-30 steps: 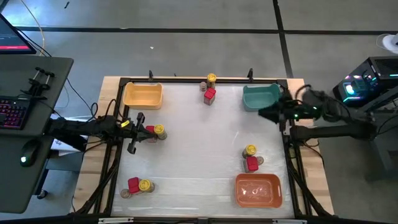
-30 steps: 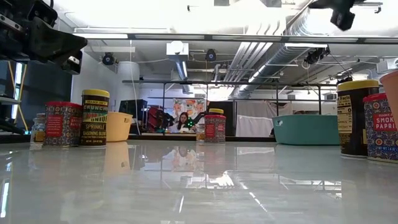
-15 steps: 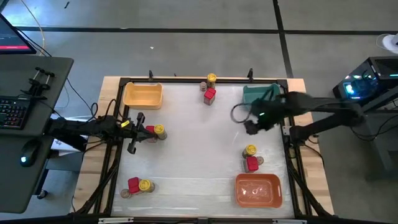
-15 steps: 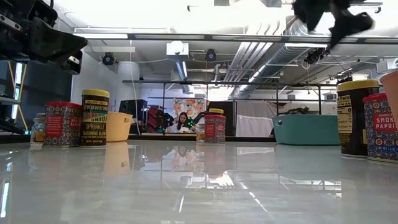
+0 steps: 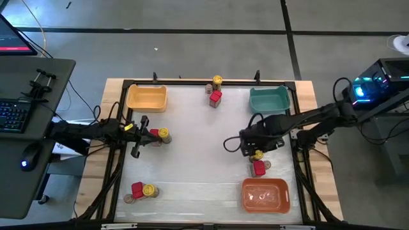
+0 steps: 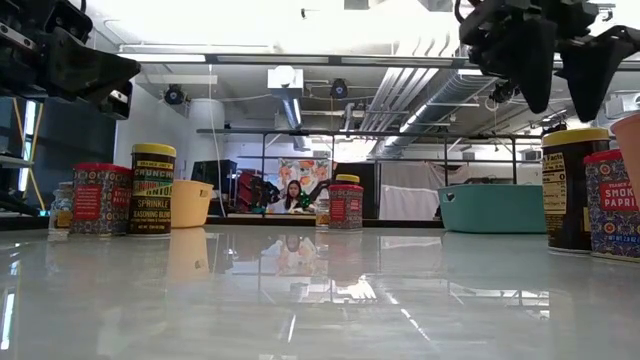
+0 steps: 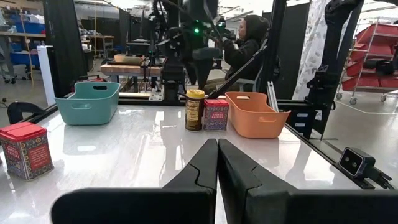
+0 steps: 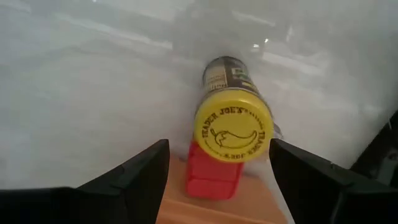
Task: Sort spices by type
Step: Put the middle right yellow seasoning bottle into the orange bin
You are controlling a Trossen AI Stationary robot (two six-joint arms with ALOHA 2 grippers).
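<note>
Table [image 5: 192, 128]; wrist reveals jar lid [image 8: 234, 134].

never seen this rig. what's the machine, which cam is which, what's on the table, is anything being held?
It is a robot with two dark arms at a white table, each ending in two fingers. One camera looks straight down, one sits at table-top height, and one rides on each wrist.

The right gripper hangs open above a round yellow-lidded jar standing by a red boxy tin, near the orange plastic bin. It holds nothing.

The left gripper waits at the table's left edge, shut and empty, beside another jar-and-tin pair.

Two more spice groups stand at the far edge and the near left corner. A yellow bin and a teal bin sit in the far corners.
</note>
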